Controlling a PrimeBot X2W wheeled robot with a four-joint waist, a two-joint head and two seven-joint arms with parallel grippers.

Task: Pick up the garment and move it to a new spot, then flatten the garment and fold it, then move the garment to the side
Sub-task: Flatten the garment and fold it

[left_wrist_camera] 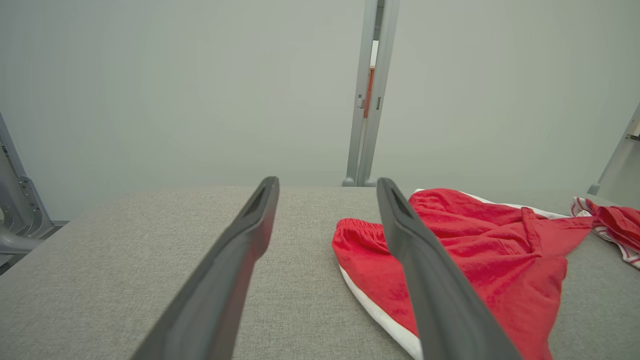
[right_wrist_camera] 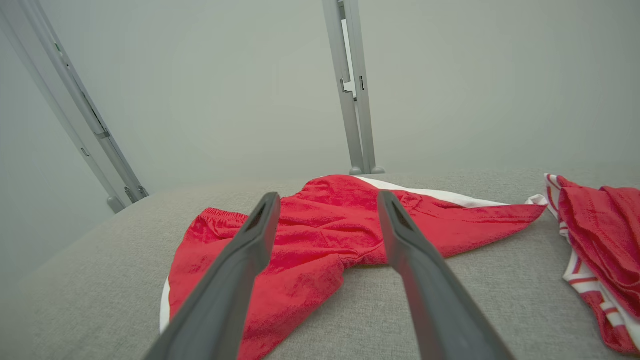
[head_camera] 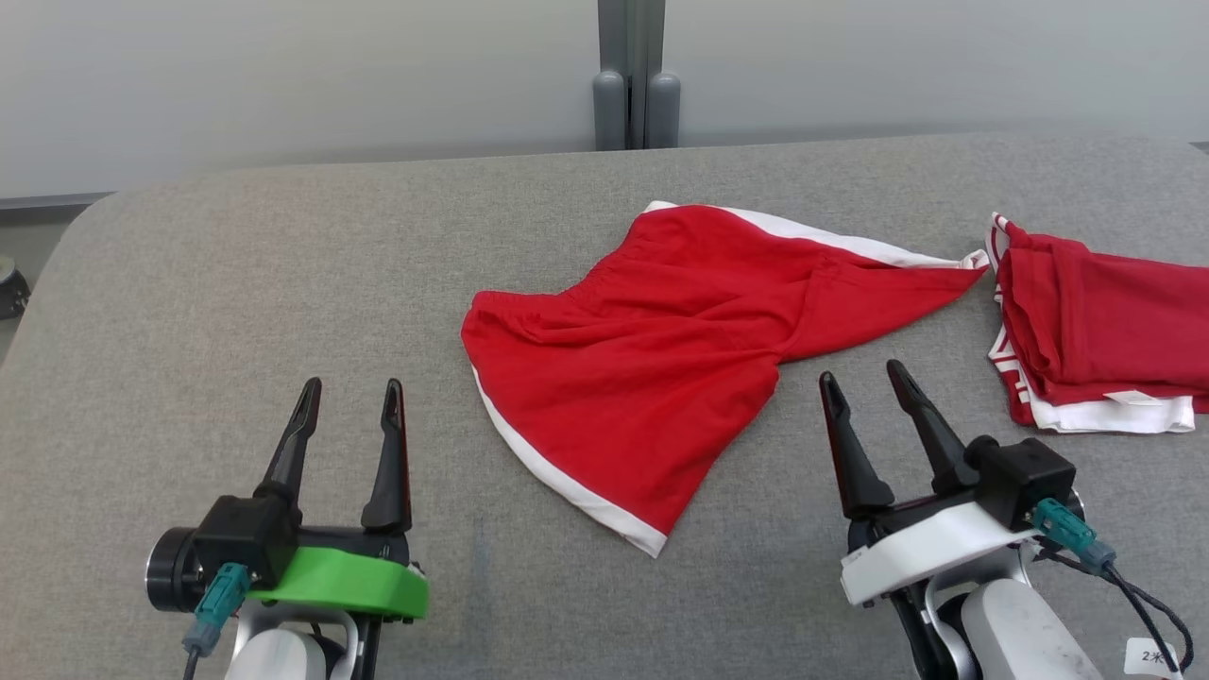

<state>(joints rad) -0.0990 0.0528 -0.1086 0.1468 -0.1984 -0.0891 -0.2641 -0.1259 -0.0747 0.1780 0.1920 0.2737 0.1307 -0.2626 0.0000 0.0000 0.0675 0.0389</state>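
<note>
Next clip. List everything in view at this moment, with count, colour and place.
red shorts: one, red with white trim, lying crumpled at the table's middle, ahead of both tools.
folded pile: one, red with white trim, on the table at the robot's right, beside the shorts' far tip.
table: one, grey fabric top, under everything.
post: one, grey, upright behind the table's far edge.
left tool: one, dark fingers, green mount, open, empty, above bare table.
right tool: one, dark fingers, white mount, open, empty, just right of the shorts.
</note>
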